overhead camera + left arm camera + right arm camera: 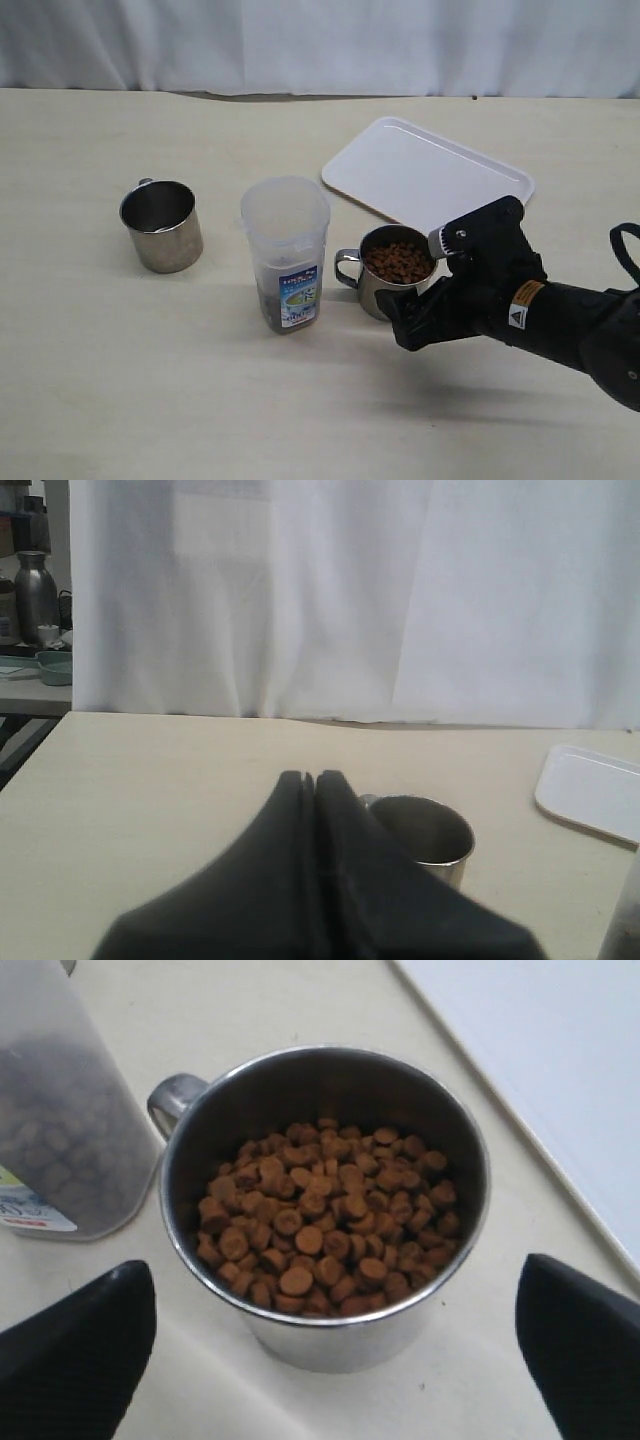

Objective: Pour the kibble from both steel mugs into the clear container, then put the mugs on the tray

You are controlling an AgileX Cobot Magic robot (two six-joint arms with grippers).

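One steel mug [161, 226] stands empty at the left. The clear container [286, 252] is upright in the middle with some kibble [272, 304] at its bottom. To its right stands the second steel mug [392, 272], full of kibble [398, 262], handle toward the container. My right gripper [405, 312] is open just in front of this mug; its fingers [85, 1345] stand wide on either side of the mug [330, 1330] without touching it. My left gripper [312, 780] is shut and holds nothing, with the empty mug [425, 835] just beyond it. The white tray [428, 174] lies at the back right.
A white curtain [320, 40] closes off the far edge of the table. In the left wrist view, a side table with a steel bottle [36, 592] and a green bowl [55, 665] stands beyond the table's corner.
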